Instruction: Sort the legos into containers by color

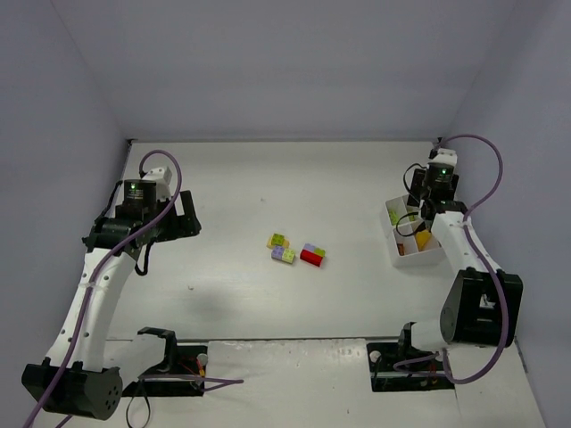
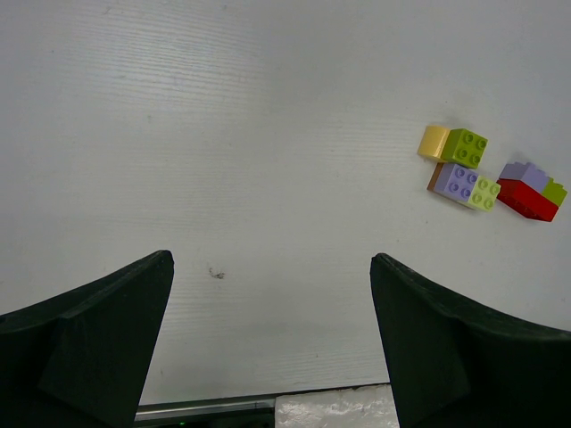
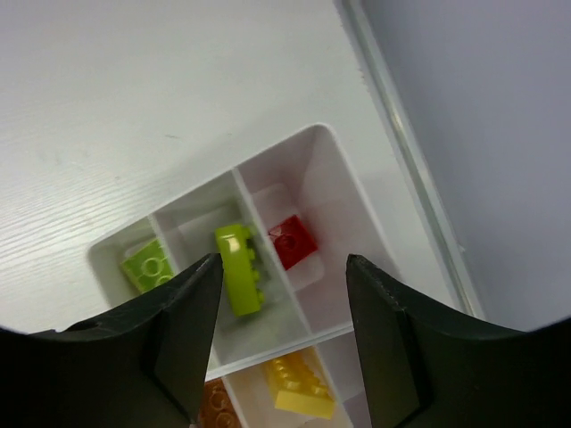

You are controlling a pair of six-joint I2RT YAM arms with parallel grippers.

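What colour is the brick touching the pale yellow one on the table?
A lime green brick; left wrist view shows it best.

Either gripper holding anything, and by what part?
Nothing held. Left gripper open over the table; right gripper open, lime brick below its fingers loose in the tray.

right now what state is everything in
left gripper: open, empty, over table
right gripper: open, over tray
tray: partly filled
lime brick: tilted, beside a divider
red brick: lying in tray
loose legos: clustered on table, unsorted
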